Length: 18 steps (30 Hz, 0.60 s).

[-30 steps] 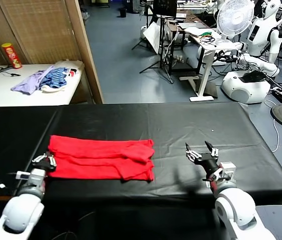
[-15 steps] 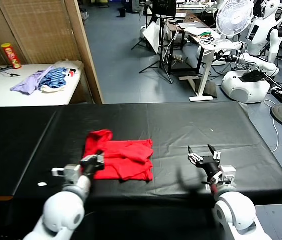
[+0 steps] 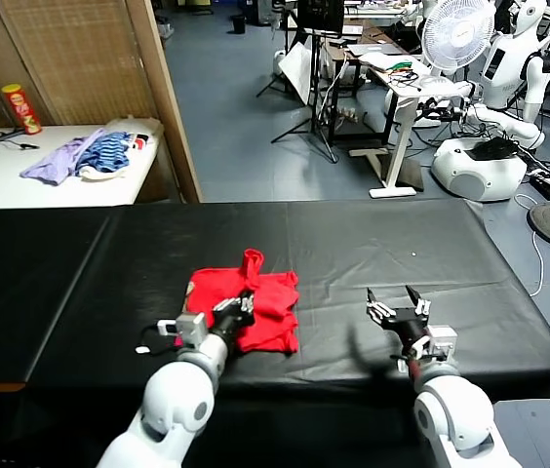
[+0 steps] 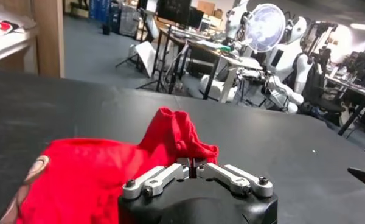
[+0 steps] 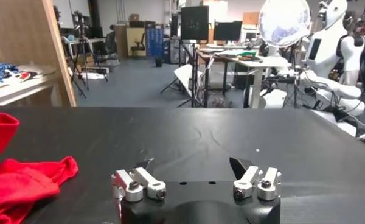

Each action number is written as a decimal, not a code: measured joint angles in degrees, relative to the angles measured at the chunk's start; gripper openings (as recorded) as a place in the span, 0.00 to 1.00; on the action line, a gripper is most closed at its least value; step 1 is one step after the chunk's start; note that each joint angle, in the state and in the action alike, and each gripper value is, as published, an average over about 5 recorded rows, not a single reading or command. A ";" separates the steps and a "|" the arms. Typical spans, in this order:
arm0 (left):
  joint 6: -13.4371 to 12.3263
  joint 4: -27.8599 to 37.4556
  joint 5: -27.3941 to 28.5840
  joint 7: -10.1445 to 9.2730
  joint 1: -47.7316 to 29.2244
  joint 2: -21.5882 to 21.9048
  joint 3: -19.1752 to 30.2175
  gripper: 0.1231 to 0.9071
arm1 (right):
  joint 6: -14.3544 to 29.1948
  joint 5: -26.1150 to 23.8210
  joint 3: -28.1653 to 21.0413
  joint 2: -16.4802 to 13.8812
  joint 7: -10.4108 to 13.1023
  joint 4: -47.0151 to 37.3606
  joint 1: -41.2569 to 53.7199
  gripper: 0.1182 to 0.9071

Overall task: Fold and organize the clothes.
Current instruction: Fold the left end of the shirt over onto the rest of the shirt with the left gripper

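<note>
Even, bright overhead room light fills the scene, with a soft shadow beside the right arm at about 8 o'clock on the black table (image 3: 353,244). The red T-shirt (image 3: 255,302) looks saturated against the matte cloth. In both wrist views the background room is slightly soft.

Red T-shirt (image 3: 260,307), bunched, partly folded over

Left end effector (image 4: 196,167) clamped on a bunched fold of the red T-shirt (image 4: 103,170), which lies crumpled on the black desk (image 4: 61,103); a white fan (image 4: 264,27) stands far behind.
</note>
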 joint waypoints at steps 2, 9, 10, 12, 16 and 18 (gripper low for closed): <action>-0.34 0.52 0.37 0.08 0.00 -0.65 0.24 0.03 | 0.01 0.11 -0.53 -0.16 -0.38 -0.25 0.42 0.86; -1.33 0.15 -3.11 0.02 0.26 -2.59 0.75 0.30 | 0.30 1.56 -3.22 -1.36 -1.47 -1.75 2.29 0.86; -1.53 -0.16 -4.29 -0.06 0.27 -2.93 0.74 0.37 | 0.30 1.94 -3.74 -1.42 -1.66 -2.01 2.66 0.86; -2.22 -0.72 -5.93 -0.14 0.34 -3.58 0.56 0.52 | 0.30 2.66 -4.91 -1.34 -2.17 -2.52 3.49 0.86; -3.86 -1.39 -4.54 0.76 0.92 -3.76 -0.68 0.77 | 0.52 3.26 -8.13 -0.84 -3.60 -3.71 5.81 0.86; -4.60 -1.38 -2.42 1.94 1.37 -3.02 -1.75 0.84 | 0.62 3.14 -10.19 -0.55 -4.05 -4.51 7.30 0.86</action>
